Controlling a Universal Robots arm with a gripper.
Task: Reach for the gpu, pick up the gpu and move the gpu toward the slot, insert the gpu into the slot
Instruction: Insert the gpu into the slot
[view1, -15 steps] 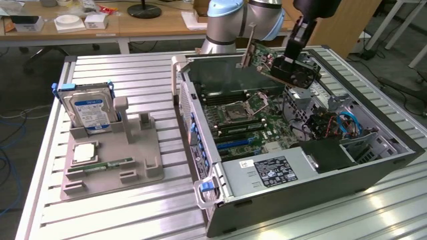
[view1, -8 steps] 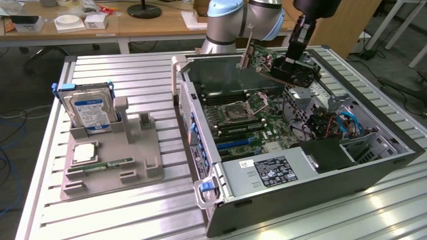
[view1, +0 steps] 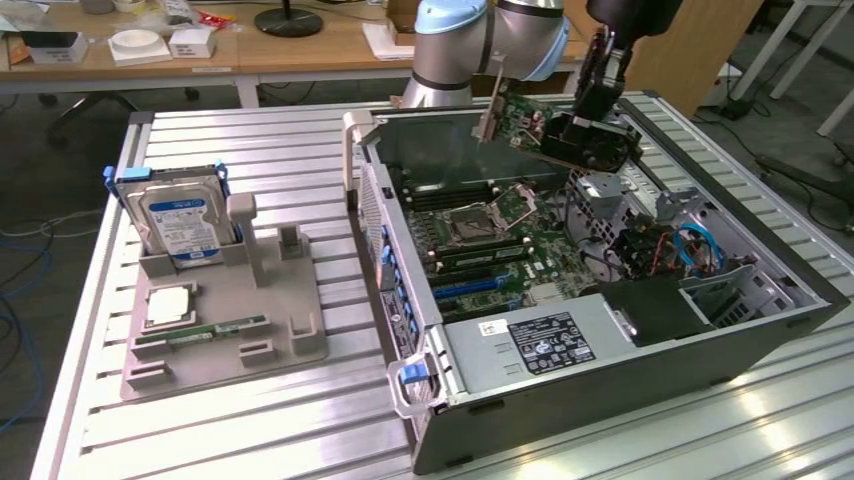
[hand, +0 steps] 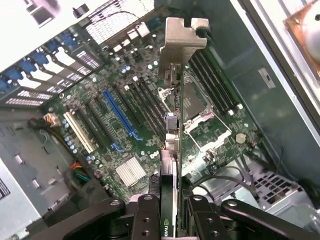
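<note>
The first two steps looked finished. The gripper (view1: 571, 130) had its jaws closed partway onto the gpu (view1: 518, 118), pinching the thin card by one end. The card hung clear of everything in the upper middle of the exterior view, above the far end of the open computer case (view1: 641, 400). It was tilted, its silver bracket (view1: 491, 95) pointing up and toward the exterior view's left.

In the wrist view the gpu (hand: 172, 145) ran edge-on away from the gripper (hand: 171, 212), with the motherboard (hand: 125, 90) well beyond it. No edge of the card touched the board. The long blue slot (hand: 120, 114) (the likeliest target, though the pictures did not settle which slot was meant) lay off to one side of the card's line rather than under it. So the carry toward the slot appeared unfinished, and the insertion not begun.

On the exterior view's left, the hard drive (view1: 180, 220) and the memory stick (view1: 220, 328) sat in their grey tray (view1: 267, 365), well apart from the work.
</note>
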